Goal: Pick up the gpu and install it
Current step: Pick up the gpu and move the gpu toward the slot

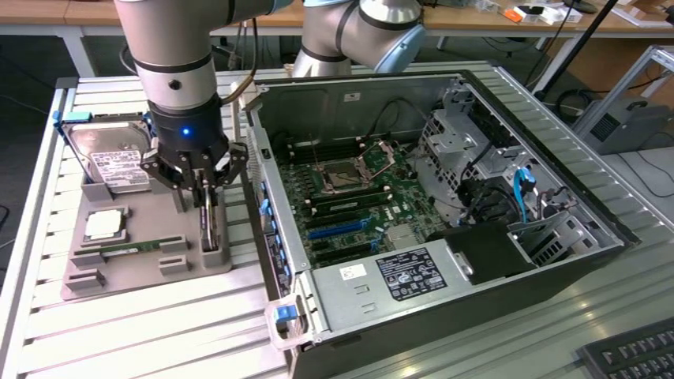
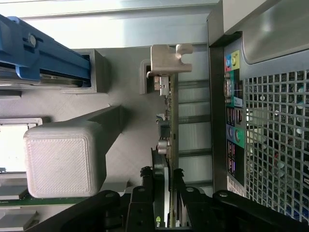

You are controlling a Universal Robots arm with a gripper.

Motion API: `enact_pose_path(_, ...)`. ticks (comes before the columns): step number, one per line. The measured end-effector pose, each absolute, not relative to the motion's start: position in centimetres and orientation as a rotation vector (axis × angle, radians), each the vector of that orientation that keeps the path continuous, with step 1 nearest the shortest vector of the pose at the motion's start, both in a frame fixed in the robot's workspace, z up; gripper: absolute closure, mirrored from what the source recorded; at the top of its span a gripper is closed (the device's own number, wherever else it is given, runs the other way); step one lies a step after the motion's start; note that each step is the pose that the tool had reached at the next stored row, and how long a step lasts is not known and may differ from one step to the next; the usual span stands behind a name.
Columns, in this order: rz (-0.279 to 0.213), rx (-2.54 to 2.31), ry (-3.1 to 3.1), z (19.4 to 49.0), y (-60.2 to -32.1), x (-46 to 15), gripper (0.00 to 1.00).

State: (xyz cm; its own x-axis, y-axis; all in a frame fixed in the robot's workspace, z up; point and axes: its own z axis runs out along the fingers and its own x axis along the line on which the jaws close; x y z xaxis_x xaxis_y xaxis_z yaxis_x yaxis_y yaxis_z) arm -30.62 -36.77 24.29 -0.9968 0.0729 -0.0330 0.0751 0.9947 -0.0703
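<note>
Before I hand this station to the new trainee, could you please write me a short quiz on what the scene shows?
1. True or false: the gpu is already seated inside the open computer case.
2. What are the gripper jaws closed on? A) the hard drive B) the gpu C) the RAM stick
3. In the exterior view, on which side of the computer case does the gray holder lie?

Key:
1. False: the gpu stands on edge in the gray holder, outside the case.
2. B.
3. On the exterior view's left.
</note>
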Motion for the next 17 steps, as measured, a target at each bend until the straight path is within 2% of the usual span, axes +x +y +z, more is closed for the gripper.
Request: enact_pose_path(17,-0.112,0.115,3.107,24.29,-36.77,-30.62,0.73)
